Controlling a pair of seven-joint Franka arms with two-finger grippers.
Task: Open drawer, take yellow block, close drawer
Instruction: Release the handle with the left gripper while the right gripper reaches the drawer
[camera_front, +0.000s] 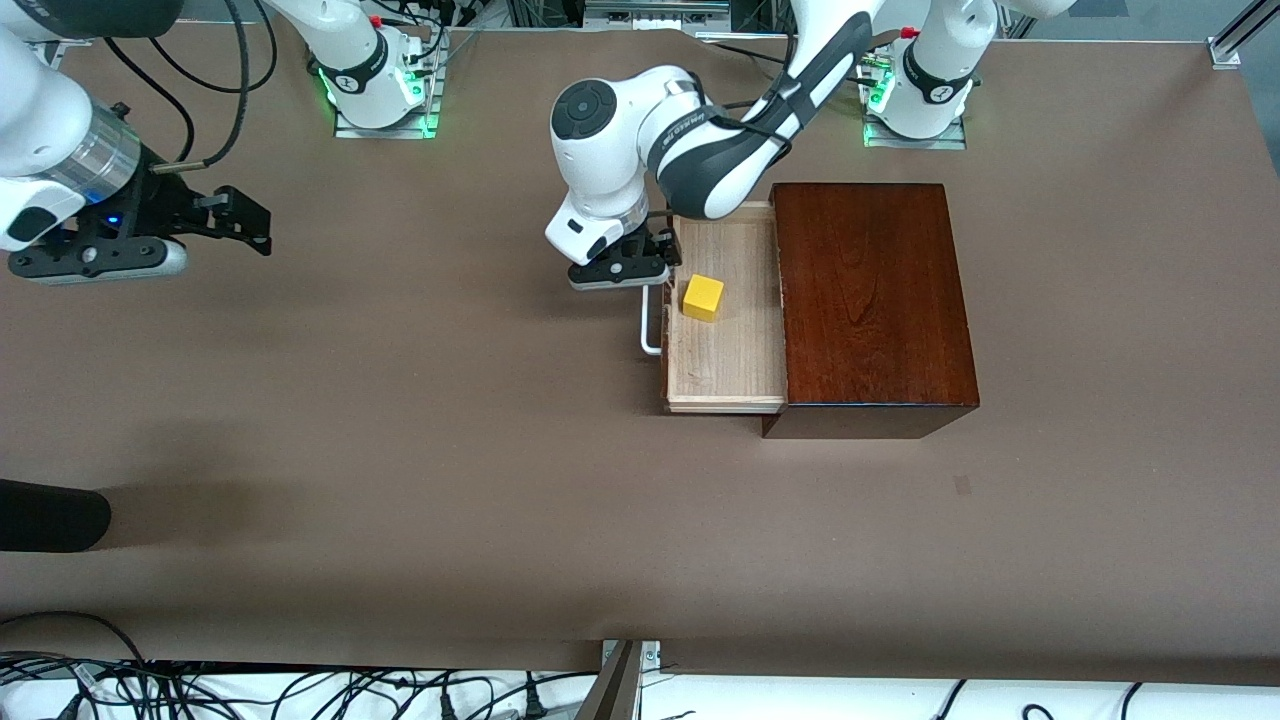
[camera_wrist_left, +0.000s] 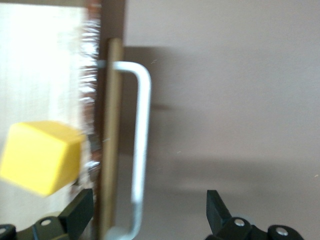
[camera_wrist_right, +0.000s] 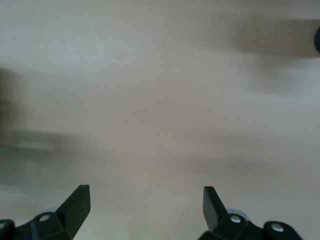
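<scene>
The drawer (camera_front: 725, 365) stands pulled out of the mahogany box (camera_front: 870, 290), its pale tray showing. The yellow block (camera_front: 703, 297) lies in the tray close to the drawer front. It also shows in the left wrist view (camera_wrist_left: 40, 156). The white bar handle (camera_front: 648, 328) is on the drawer front and shows in the left wrist view (camera_wrist_left: 141, 145). My left gripper (camera_front: 645, 262) is open and empty over the handle's end that lies farther from the front camera; its jaws straddle the handle and drawer front without touching (camera_wrist_left: 149, 202). My right gripper (camera_front: 240, 220) is open and empty, moving over bare table (camera_wrist_right: 146, 197).
The brown table cover (camera_front: 420, 420) is bare around the box. A dark rounded object (camera_front: 50, 515) juts in at the right arm's end, nearer the front camera. Cables (camera_front: 200, 690) lie along the edge nearest that camera.
</scene>
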